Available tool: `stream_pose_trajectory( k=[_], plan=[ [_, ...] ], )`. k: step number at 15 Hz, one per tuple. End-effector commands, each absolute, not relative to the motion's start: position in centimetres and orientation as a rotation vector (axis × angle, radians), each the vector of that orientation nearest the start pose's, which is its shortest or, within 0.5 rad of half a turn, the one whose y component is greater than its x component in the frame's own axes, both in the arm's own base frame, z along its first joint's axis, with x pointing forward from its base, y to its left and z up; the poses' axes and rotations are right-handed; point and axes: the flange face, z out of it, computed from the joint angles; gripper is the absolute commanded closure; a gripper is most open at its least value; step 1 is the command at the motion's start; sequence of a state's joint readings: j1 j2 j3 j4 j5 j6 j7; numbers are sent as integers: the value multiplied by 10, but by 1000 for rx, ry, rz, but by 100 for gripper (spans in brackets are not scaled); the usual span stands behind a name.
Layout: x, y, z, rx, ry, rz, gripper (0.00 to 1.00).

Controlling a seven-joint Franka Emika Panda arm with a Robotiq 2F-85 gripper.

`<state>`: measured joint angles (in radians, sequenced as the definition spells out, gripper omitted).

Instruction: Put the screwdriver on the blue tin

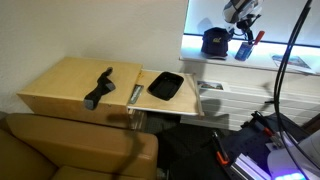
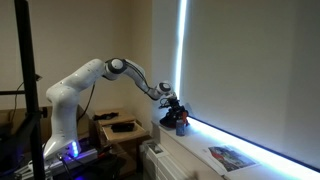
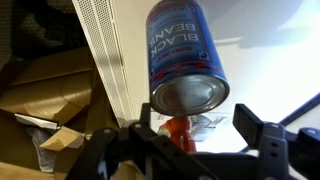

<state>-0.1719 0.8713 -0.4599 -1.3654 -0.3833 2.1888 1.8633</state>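
The blue tin [image 3: 185, 55] is a blue can labelled "Black Beans", seen end-on in the wrist view just beyond my jaws. In an exterior view it stands on the bright windowsill [image 1: 243, 50]. The screwdriver's orange handle [image 3: 178, 130] shows between my fingers, nearer the left one and just below the tin's metal end. In an exterior view it is a tilted red-orange stick [image 1: 257, 38] at the tin's top. My gripper [image 3: 200, 122] is spread wide, with the right finger clear of the handle. It hovers over the tin [image 1: 243, 14] [image 2: 168, 96].
A dark navy round object [image 1: 214, 41] sits beside the tin on the sill. Below, a wooden table [image 1: 60, 85] carries a long black sock [image 1: 100, 87] and a black tray [image 1: 165, 85]. A white slatted radiator [image 3: 105, 50] and cardboard boxes [image 3: 50, 95] lie under the sill.
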Motion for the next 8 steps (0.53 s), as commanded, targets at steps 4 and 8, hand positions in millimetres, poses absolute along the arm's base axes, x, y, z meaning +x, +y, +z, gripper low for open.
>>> stream_pose_trajectory(
  k=[4,8],
  plan=[
    [646,-370,251,1260,-2251,518,68],
    [645,-372,250,1243,-2251,539,60]
  ],
)
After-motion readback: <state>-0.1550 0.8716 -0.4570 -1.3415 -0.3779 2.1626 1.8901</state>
